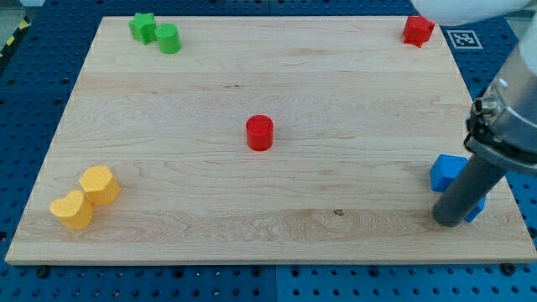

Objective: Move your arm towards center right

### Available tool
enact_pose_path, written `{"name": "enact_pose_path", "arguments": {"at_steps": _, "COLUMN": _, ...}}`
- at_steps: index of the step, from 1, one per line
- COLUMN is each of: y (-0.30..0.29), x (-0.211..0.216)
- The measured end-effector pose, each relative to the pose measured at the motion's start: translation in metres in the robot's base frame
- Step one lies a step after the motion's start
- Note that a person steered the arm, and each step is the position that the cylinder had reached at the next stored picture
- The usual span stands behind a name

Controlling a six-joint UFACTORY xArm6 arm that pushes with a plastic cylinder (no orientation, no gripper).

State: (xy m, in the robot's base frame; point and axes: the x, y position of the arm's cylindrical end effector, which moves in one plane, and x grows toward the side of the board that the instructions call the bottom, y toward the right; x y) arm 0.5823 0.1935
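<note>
My tip (449, 221) is down on the wooden board (252, 210) at its near right corner, touching the blue blocks (447, 170) just behind it, with no jaws to spread or press, while the red cylinder (260, 132) sits well apart at centre.

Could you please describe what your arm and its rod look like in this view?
My arm enters from the view's right: a white rounded shell at the top, then a grey cylindrical body ringed by a black clamp. Below it runs a straight dark grey rod ending in my tip.
</note>
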Motion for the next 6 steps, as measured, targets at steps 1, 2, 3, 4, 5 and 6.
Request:
{"name": "enact_pose_path", "arguments": {"at_steps": 1, "y": -0.052, "x": -0.006}}
{"name": "enact_pose_path", "arguments": {"at_steps": 2, "y": -0.072, "x": -0.053}}
{"name": "enact_pose_path", "arguments": {"at_steps": 3, "y": -0.064, "x": -0.1}}
{"name": "enact_pose_path", "arguments": {"at_steps": 4, "y": -0.026, "x": -0.12}}
{"name": "enact_pose_path", "arguments": {"at_steps": 5, "y": 0.013, "x": -0.12}}
{"name": "enact_pose_path", "arguments": {"at_steps": 6, "y": 0.021, "x": -0.12}}
